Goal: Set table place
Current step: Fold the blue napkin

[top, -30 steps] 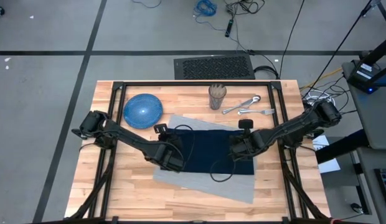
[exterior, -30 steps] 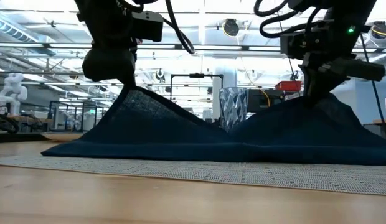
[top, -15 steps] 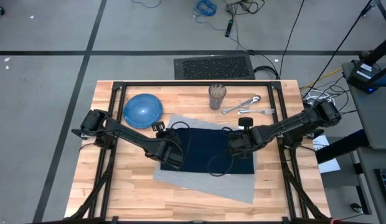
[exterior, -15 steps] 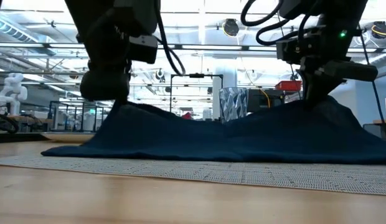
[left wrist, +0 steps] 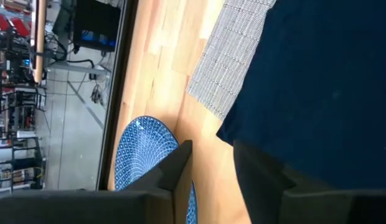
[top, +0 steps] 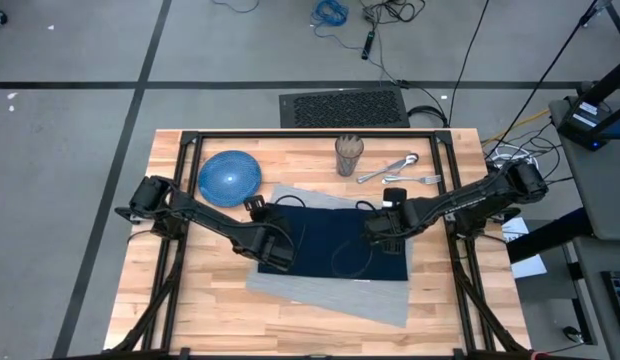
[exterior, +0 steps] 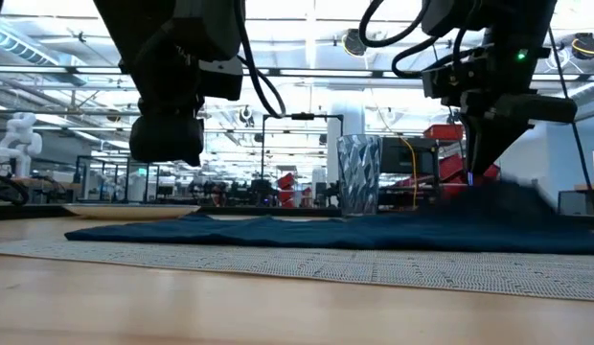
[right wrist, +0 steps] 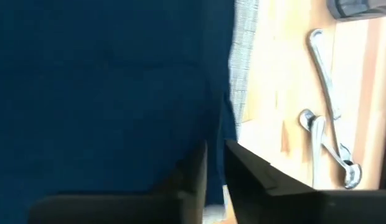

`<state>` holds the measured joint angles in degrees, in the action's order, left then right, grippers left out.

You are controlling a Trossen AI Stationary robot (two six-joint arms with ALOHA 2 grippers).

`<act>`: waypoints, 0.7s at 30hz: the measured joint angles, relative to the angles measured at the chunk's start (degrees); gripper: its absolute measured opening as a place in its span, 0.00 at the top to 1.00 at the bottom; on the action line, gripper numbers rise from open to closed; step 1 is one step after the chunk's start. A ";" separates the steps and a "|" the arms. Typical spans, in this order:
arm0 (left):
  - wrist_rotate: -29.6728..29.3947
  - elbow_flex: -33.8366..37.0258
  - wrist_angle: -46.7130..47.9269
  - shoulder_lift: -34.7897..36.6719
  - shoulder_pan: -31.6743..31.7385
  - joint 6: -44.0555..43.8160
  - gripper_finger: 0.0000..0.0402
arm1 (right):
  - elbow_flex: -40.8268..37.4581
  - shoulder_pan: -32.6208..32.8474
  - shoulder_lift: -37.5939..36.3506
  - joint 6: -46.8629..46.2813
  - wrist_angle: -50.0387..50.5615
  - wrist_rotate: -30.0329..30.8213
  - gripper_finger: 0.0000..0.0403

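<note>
A navy napkin (top: 335, 240) lies on the grey placemat (top: 330, 295), which lies flat on the wooden table (top: 190, 300). My left gripper (top: 275, 250) is open and hovers just above the napkin's left end; in the low view (exterior: 168, 144) it stands clear of the flat cloth (exterior: 278, 230). My right gripper (top: 380, 232) is over the napkin's right part and opening to let it go. A blue plate (top: 230, 178) rests on the table at the far left. My right gripper is letting go of the napkin close to its right edge (right wrist: 229, 127), coming from above and pointing down. The freed part (exterior: 503, 192) is still slightly raised and slack; the rest of the napkin lies on the placemat.
A glass (top: 349, 155) stands at the far middle, with silver cutlery (top: 395, 170) to its right on the table. The plate also shows in the left wrist view (left wrist: 143, 155). Bare wood lies near the table's front edge.
Both grippers have gone down with the raised napkin. My left gripper has let go: the napkin's left part has dropped flat on the placemat and the gripper stands clear above it. The right part has sunk from a high peak to a low hump.
</note>
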<state>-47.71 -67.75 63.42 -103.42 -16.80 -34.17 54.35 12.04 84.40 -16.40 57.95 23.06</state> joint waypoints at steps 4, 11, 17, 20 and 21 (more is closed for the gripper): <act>-0.10 0.00 0.02 0.00 0.00 -0.99 0.68 | 0.00 -0.14 0.00 -0.45 1.16 2.51 0.80; 0.96 0.00 -3.13 0.02 -0.82 -0.48 0.67 | 0.00 0.51 -0.24 -2.42 2.18 2.16 0.71; 6.28 -0.07 -11.46 0.20 -4.19 5.37 0.67 | 0.00 7.05 -1.60 -4.62 -3.19 -4.54 0.70; 8.65 -0.07 -14.30 0.22 -6.20 6.06 0.67 | 0.00 12.42 -1.73 -8.18 -5.06 -5.47 0.70; 9.18 -0.07 -15.02 0.22 -6.95 6.03 0.67 | 0.00 14.38 -1.73 -9.44 -5.33 -5.50 0.70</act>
<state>-38.54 -67.81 48.40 -103.20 -23.74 -28.14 54.35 26.42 82.67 -25.85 52.62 17.56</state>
